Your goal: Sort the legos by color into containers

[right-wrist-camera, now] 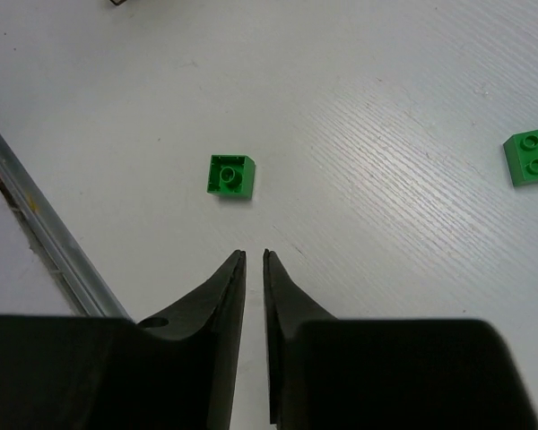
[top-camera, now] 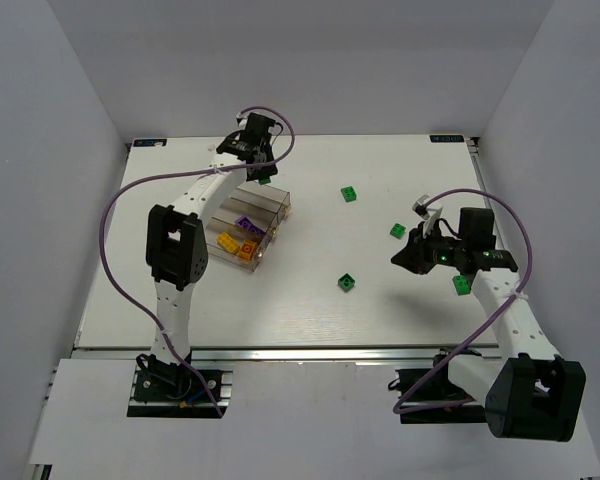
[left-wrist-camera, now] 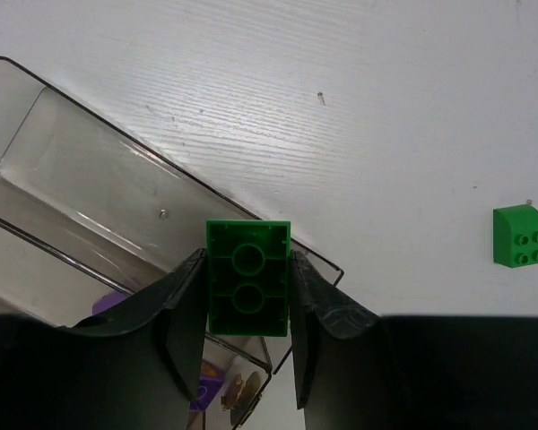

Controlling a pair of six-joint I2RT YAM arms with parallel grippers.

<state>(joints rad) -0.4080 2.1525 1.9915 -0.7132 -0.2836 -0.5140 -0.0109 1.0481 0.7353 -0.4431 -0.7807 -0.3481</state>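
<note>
My left gripper [left-wrist-camera: 247, 269] is shut on a green lego [left-wrist-camera: 247, 278], seen from its hollow underside, over the corner of the farthest clear bin [left-wrist-camera: 90, 179]. In the top view this gripper [top-camera: 263, 172] hangs at the far end of the containers [top-camera: 276, 206]. The middle bin holds a purple lego [top-camera: 247, 222]. The near bin holds yellow and orange legos [top-camera: 236, 246]. My right gripper [right-wrist-camera: 254, 253] is shut and empty above the table, a short way in front of a green lego [right-wrist-camera: 230, 175]. It shows at the right in the top view [top-camera: 398, 260].
Loose green legos lie on the table at centre back [top-camera: 350, 194], right of centre [top-camera: 398, 231], centre front [top-camera: 348, 283] and under the right arm [top-camera: 462, 285]. One shows in the left wrist view [left-wrist-camera: 520, 235], another in the right wrist view [right-wrist-camera: 532, 157].
</note>
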